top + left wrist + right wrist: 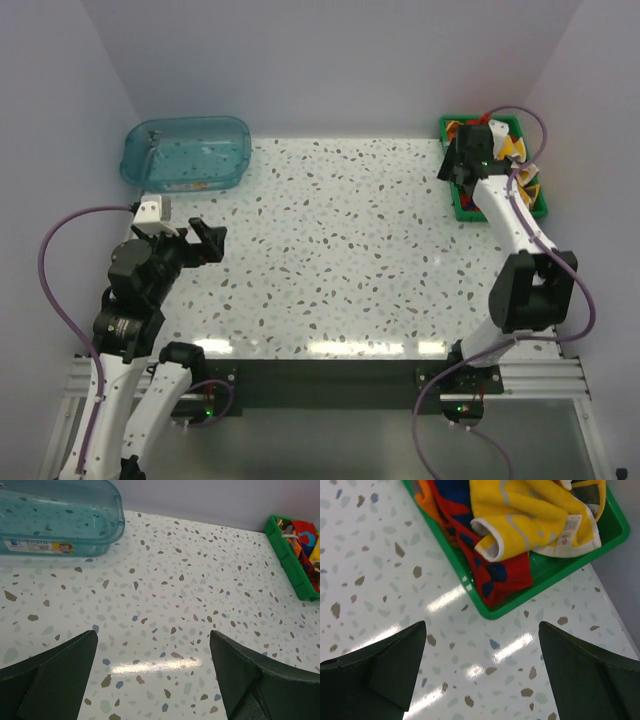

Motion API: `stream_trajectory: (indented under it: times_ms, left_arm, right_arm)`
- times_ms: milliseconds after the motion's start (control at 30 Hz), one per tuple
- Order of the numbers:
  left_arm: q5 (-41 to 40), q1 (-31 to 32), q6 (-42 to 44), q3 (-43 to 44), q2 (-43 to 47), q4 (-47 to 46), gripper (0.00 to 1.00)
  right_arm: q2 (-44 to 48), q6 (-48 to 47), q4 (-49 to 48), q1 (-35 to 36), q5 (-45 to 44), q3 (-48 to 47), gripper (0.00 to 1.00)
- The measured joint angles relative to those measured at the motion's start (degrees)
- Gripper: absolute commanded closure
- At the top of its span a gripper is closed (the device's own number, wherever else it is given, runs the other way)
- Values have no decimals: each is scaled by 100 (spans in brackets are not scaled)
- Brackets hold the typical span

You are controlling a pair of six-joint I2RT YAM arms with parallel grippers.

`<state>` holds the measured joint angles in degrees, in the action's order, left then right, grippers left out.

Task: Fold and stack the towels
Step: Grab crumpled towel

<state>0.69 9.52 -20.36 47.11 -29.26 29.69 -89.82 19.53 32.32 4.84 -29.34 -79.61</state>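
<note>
While the right gripper [481,625] hangs wide open with nothing between its fingers, it sits just short of the near rim of the green tray [485,607], at the far right corner of the table [330,250]. Inside that tray the towels lie bunched together. The yellow towel [530,515], edged in white, is on top, the red towel [502,575] with blue print spills from under it toward the rim, and an orange cloth [422,495] shows at the far side. None is folded and none is out on the table, so the job looks to be at its very start. The left gripper [153,632] is likewise spread wide and empty, high over bare table on the left, with the clear blue tub [60,515] well beyond it.

The trouble ahead is the tangle. Because the cloths overlap, one pinch may catch two layers and drag the whole heap out. The red towel lies hard against the tray wall (a poor place for a finger), so a low approach could strike the rim and shove or tip the tray. Grabbing a bunched fold instead of a corner would leave the cloth balled and hard to spread.
</note>
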Motion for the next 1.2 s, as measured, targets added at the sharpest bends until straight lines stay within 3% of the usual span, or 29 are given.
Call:
stream_trajectory:
  times_ms: [267,633,733,833,867,967,1200]
  left_arm:
    - [-4,85,160,4,-66,2,0]
    - [-4,190,260,7,-424,-7,0]
    - [-2,221,260,7,-492,-9,0]
    - [-2,229,260,7,-503,-9,0]
    - [0,232,260,9,-498,-9,0]
    - [-2,238,260,7,-496,-9,0]
    - [2,297,258,37,-487,-15,0]
  right_arm:
    - [-1847,396,-219,-1056,94,-1252,20]
    - [-2828,428,-365,-1266,286,-1823,34]
    - [-2885,378,-378,-1268,341,-1812,46]
    - [-2885,271,-433,-1274,337,-1775,67]
    - [-2885,232,-457,-1276,337,-1770,81]
    - [-2883,98,-492,-1279,334,-1764,99]
    - [-2400,-79,-264,-1224,463,-1661,100]
